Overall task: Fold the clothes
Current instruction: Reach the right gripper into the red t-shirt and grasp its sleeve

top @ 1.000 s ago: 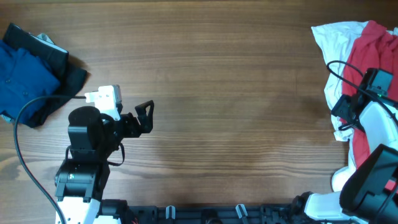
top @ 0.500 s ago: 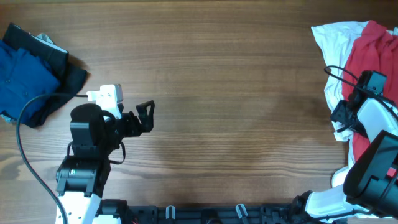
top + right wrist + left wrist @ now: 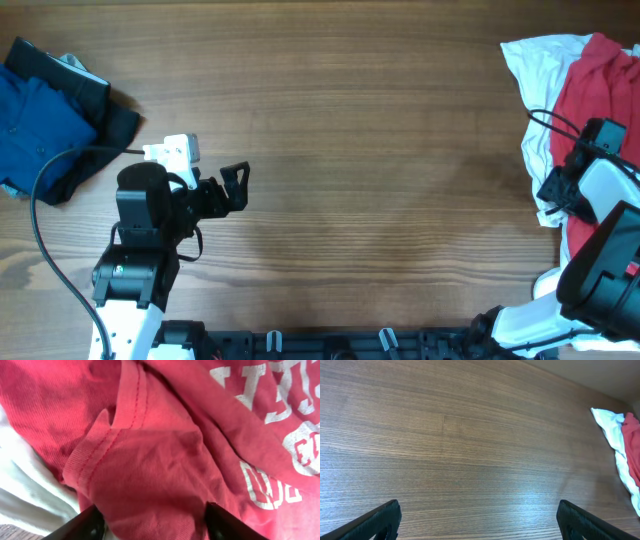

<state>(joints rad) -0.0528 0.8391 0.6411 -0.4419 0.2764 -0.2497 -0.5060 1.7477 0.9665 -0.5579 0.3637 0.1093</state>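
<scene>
The red T-shirt (image 3: 590, 90) lay crumpled at the right edge of the table (image 3: 350, 150), toward the far corner, partly over a white garment (image 3: 530, 60). The right jaws were down on the shirt, with a hemmed fold of red cloth bunched between the fingertips (image 3: 92, 525); could not tell whether they clamped it. The left jaws stood wide open over bare wood, left front. A blue garment (image 3: 40, 120) sat at the far left corner.
</scene>
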